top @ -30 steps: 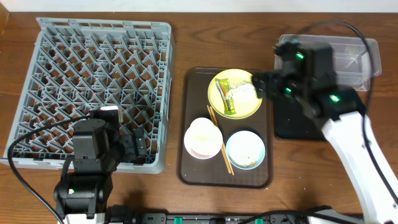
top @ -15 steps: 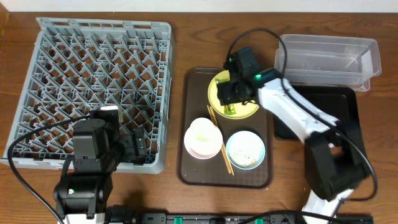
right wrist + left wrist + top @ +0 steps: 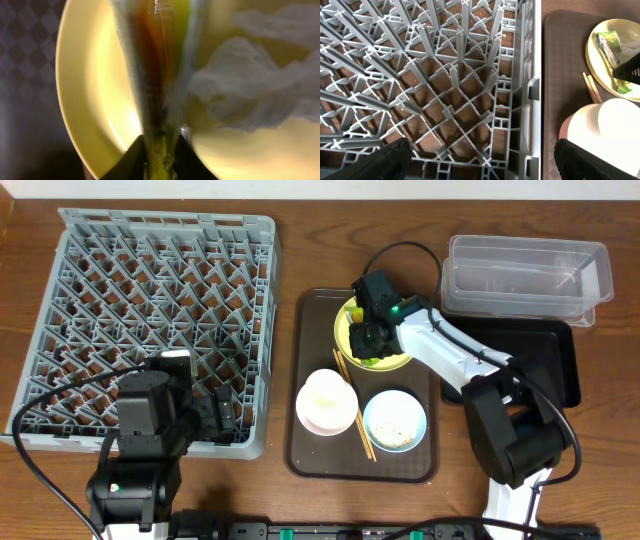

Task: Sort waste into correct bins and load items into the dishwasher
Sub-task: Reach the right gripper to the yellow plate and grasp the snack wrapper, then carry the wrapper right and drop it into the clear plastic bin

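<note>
Green-and-yellow snack wrapper [image 3: 155, 75] lay on the round yellow plate [image 3: 342, 335] at the far end of the brown serving tray [image 3: 310, 450], and the right gripper [image 3: 368, 340] was down on it. In the right wrist view the wrapper narrowed into the gap between the dark fingertips, so the jaws appeared pinched onto its near end. Its long axis ran straight away from that claw, up the frame and across the plate. Crumpled white paper [image 3: 250, 85] sat just beside the wrapper on the same plate, outside the grip. From overhead the gripper covered most of the wrapper, with only a little showing at its far-left end and at the plate's near edge. The relation that mattered for the next move was sideways. Both bins, the clear tub [image 3: 525, 275] and the black tray [image 3: 560, 365], lay to the right of the plate, on the right arm's own side. A lift and a carry that way looked short, provided the hold kept. The left gripper [image 3: 215, 415] hung with its jaws spread wide and empty over the near right corner of the grey dish rack [image 3: 150, 280]. It was well apart from the plate, so the right arm was plainly the nearer one.
</note>
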Controlling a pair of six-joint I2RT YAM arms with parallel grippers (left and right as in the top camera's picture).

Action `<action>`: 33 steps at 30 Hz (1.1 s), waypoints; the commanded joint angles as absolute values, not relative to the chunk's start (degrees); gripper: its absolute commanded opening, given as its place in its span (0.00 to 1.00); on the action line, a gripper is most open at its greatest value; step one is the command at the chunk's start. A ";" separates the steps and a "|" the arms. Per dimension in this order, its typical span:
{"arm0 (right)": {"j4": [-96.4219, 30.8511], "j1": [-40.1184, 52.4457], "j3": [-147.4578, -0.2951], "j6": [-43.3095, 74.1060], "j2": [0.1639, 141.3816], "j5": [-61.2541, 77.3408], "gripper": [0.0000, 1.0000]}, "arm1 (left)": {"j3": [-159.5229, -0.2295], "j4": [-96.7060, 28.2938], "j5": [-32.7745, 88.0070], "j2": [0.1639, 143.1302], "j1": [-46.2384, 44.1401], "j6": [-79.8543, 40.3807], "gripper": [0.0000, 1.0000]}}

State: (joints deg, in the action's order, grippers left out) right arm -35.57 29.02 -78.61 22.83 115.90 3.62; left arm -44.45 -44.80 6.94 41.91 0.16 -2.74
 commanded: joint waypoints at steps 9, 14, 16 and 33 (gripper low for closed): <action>-36.67 27.81 -79.79 23.11 105.84 1.52 0.01 | -45.71 -44.77 7.05 41.80 0.08 -2.83 0.93; -39.81 24.29 -79.77 26.68 96.99 -5.98 0.01 | -45.71 -44.82 7.05 41.80 0.08 -2.81 0.93; -43.07 21.98 -79.77 32.05 94.43 -9.87 0.01 | -45.71 -44.80 7.05 41.80 0.08 -2.81 0.93; -51.48 3.99 -68.49 54.63 92.62 -13.10 0.01 | -45.71 -44.80 7.05 41.80 0.08 -2.81 0.93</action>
State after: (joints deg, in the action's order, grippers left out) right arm -53.87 5.04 -71.31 53.67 92.42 -11.84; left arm -44.45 -44.77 6.94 41.89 0.16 -2.74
